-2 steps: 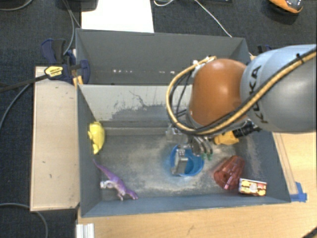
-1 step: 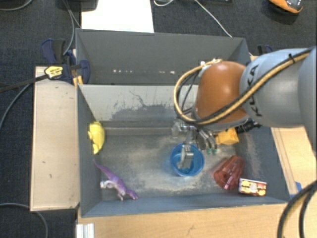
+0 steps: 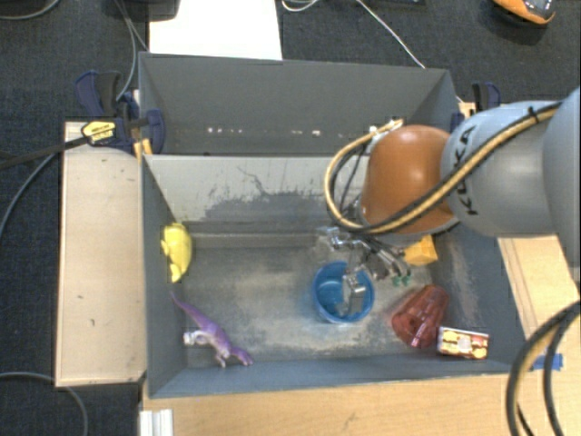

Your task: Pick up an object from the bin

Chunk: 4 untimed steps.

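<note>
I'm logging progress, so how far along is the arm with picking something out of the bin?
Done: the claw is down in the bin, right at the blue cup in the middle. In hand: the grasp itself; whether it grips the cup I cannot tell. Left: the lift, since the cup sits on the bin floor. The purple dinosaur and red piece lie apart from it.

The arm (image 3: 517, 171) is a thick light-grey tube with black letters on it. An orange rounded cover (image 3: 404, 175) sits at the wrist — black and yellow cables (image 3: 332, 184) loop round it. The gripper (image 3: 352, 289) is small, silver metal.
</note>
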Available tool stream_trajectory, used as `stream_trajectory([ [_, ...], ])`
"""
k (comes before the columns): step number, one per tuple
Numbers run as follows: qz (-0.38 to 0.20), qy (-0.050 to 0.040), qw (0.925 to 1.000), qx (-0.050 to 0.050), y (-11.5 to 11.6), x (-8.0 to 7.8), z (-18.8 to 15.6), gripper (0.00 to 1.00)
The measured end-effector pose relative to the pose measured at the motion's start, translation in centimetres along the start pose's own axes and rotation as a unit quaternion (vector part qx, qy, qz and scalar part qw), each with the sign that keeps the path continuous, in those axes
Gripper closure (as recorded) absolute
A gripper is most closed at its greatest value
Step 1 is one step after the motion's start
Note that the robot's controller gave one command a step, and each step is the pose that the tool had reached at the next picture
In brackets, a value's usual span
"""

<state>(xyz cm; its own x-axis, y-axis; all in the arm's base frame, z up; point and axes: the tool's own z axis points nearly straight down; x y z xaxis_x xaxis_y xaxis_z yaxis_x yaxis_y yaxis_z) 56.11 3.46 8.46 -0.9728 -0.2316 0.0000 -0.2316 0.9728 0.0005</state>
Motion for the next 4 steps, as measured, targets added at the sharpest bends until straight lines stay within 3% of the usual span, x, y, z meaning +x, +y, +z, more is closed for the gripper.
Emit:
stream_trajectory([
  [1,0.002,-0.0027,1.0000,0.000,-0.6,0.7,1.0,0.00],
  [2,-0.016,-0.0030,0.9999,0.000,-0.3,-0.3,1.2,0.00],
  [3,0.003,-0.0039,1.0000,0.000,-0.6,0.6,0.9,1.00],
  [4,0.003,-0.0039,1.0000,0.000,-0.6,0.6,0.9,1.00],
])
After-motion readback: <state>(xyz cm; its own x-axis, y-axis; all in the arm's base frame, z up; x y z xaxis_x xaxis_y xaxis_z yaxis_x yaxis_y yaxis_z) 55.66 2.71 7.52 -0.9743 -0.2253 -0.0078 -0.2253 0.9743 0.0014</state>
